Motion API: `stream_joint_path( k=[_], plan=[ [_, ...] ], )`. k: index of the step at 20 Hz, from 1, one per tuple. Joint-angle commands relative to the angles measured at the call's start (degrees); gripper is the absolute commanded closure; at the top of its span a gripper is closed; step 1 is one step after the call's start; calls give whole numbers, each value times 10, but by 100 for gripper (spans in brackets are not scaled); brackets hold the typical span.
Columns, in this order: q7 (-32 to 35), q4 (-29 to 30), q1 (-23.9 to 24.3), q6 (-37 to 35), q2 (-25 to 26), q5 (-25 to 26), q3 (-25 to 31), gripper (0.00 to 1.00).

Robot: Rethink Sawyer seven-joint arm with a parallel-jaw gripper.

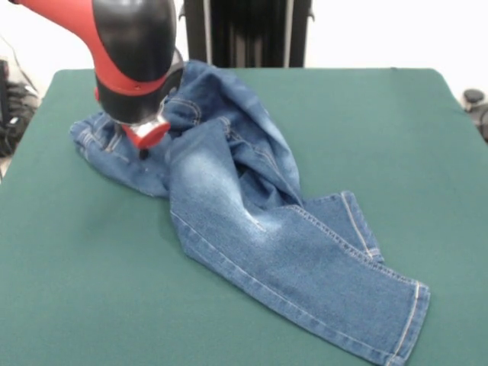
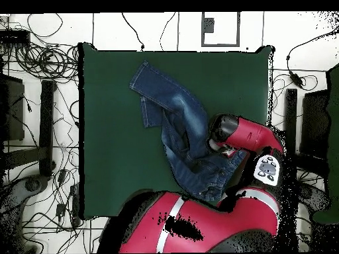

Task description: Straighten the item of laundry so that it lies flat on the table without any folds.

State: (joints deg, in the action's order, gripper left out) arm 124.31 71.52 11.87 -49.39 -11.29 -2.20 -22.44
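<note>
The blue denim jeans (image 1: pixel 252 213) lie crumpled on the green table (image 1: pixel 76 267). The waist end is bunched at the far left and the legs run folded over each other toward the near right, with one hem at the front edge. My gripper (image 1: pixel 146 139) is down on the bunched waist part, mostly hidden by the red and black wrist. In the overhead view the jeans (image 2: pixel 175 119) run from the table's (image 2: pixel 112 145) upper middle to its lower right, where the arm's end (image 2: pixel 223 132) covers the waist.
The robot's black pedestal (image 1: pixel 248 30) stands behind the table's far edge. A dark object (image 1: pixel 476 103) sits off the right edge. Cables (image 2: pixel 40 66) lie on the floor around the table. The arm's red base (image 2: pixel 198 225) overlaps the table's lower edge.
</note>
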Motion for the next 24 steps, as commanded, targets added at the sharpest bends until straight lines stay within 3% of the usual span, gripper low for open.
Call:
stream_joint_path(
  k=[1,10,19,24],
  plan=[
    [-4,3,-11,-154,8,44,4,0],
    [22,83,-15,-114,-45,66,5,0],
    [65,73,-11,-60,-21,55,29,0],
    [51,106,1,-11,-63,26,65,0]
  ],
)
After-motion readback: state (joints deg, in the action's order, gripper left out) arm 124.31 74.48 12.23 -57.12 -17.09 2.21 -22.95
